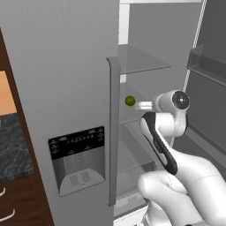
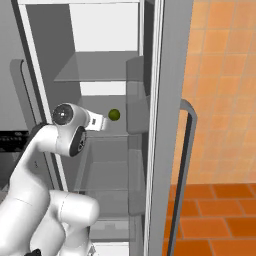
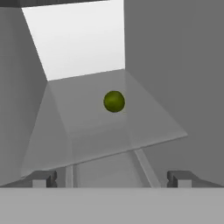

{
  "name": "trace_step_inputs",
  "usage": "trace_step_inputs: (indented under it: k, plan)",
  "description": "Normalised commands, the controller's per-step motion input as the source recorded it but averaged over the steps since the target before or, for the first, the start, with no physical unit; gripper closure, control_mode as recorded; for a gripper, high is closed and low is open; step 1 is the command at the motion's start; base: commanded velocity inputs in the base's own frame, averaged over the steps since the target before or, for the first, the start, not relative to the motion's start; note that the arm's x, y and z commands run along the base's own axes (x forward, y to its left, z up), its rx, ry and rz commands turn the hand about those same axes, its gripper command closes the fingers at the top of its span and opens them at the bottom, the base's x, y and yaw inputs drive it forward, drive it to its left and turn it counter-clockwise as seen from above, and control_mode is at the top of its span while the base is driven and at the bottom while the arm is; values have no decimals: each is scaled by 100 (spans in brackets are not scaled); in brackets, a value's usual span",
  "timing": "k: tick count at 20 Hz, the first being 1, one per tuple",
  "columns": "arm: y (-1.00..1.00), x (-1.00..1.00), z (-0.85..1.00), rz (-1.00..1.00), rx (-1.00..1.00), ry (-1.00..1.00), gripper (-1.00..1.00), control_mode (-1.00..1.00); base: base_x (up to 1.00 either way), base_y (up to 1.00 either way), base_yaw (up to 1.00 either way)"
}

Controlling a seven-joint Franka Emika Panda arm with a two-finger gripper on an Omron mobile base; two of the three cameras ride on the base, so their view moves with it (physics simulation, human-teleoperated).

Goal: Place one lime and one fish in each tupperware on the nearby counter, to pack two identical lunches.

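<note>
The jaws (image 3: 112,179) stand fully apart and empty, touching nothing; in the hand view their 2 dark tips rise at 7 and 5 o'clock along the bottom, with clear air between them. Ahead of them, toward 12 o'clock, 1 lime (image 3: 114,101) sits alone on a glass shelf (image 3: 153,127) inside the open fridge (image 1: 145,26), well apart from the tips. In the left base view the lime (image 1: 129,101) lies at 9 o'clock from the white wrist, just past the hand; in the right base view it (image 2: 114,115) lies at 3 o'clock from the wrist. The likely step in hand is the reach for this lime, so the task looks barely begun. The main risk is the fruit itself: round and on smooth glass, it may roll toward the back wall if 1 tip nudges it before the other closes. An approach that comes in too low could also knock the shelf's front edge, and the fridge door (image 1: 66,88) crowds the arm closely on its right.
</note>
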Motion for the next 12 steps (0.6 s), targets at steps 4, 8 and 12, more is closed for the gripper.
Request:
trace_step_inputs:
  k: [4, 8, 12]
  plan:
    - [-4, 74, -3, -8, 2, -3, -100, -100, 0, 0, 0]
    - [-4, 47, -26, 0, 0, -17, -100, -100, 0, 0, 0]
    - [-18, 57, -2, 0, 0, -3, -100, -100, 0, 0, 0]
